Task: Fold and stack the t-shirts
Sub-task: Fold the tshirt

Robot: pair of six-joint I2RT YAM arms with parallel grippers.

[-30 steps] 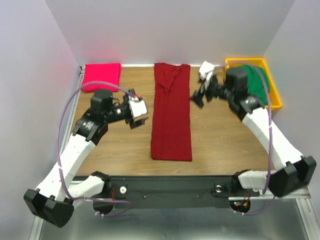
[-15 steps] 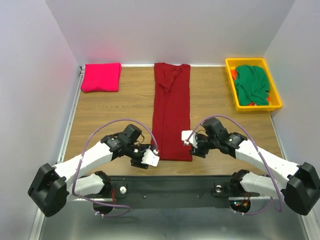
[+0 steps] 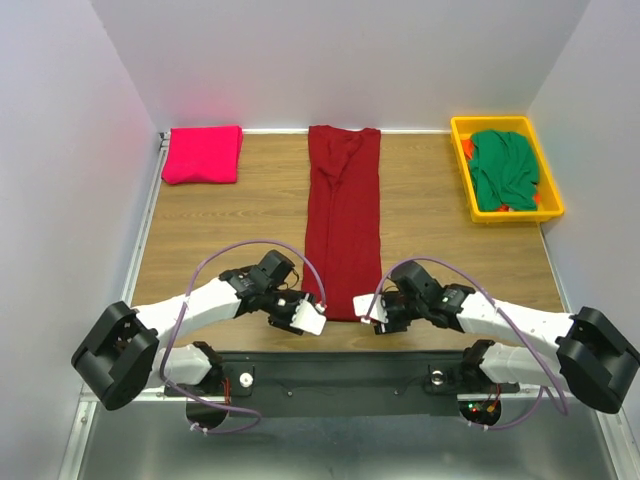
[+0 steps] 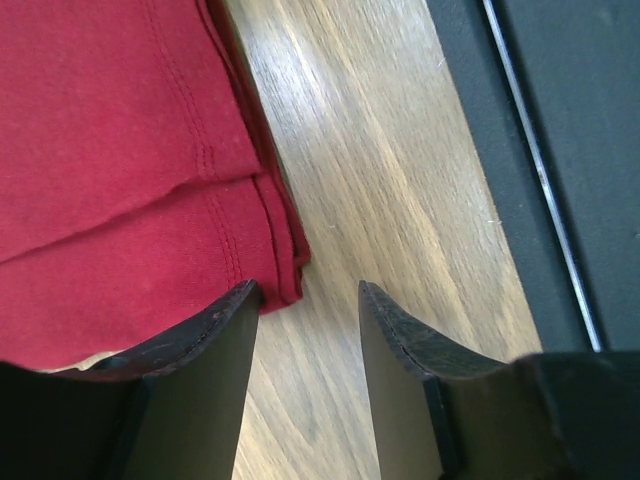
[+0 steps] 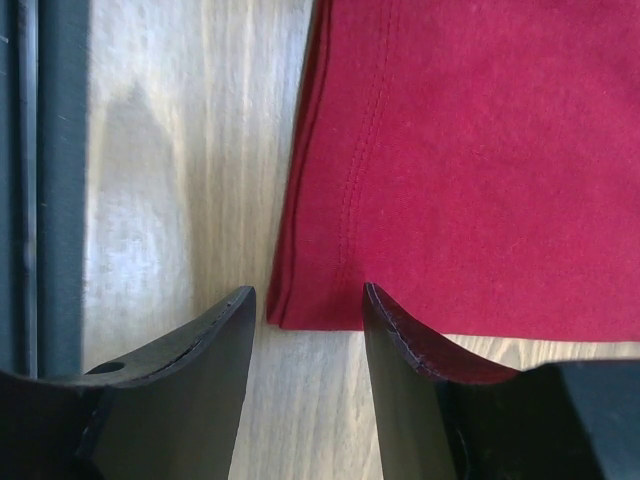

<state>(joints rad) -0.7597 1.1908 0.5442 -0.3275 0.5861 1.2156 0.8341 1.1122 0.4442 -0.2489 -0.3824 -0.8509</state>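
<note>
Maroon shirt (image 3: 343,225): lies flat mid-table, folded lengthwise into a long narrow strip, collar at the far end, hem at the near edge. At the near-left corner the left wrist view shows several stitched hem layers stacked one on another; the near-right corner looks flatter, with a double stitch line running along its side. Judged handling: light, limp knit with no stiffness, so it will sag between two hold points, and the stacked layers may slide or fan apart if only the top one is caught. Best hold, judged: the two near hem corners, pinched through all layers and raised together, so the strip folds toward the collar without skewing. Left gripper (image 4: 305,290): jaws spread, low over the near-left corner, which sits in the gap; nothing pinched. Right gripper (image 5: 308,295): jaws spread, the near-right corner between them; nothing pinched. Pink shirt (image 3: 203,154): folded square, far-left corner of the table (image 3: 220,230), well apart. Green shirt (image 3: 505,170): crumpled in the yellow bin (image 3: 553,190), far right.
</note>
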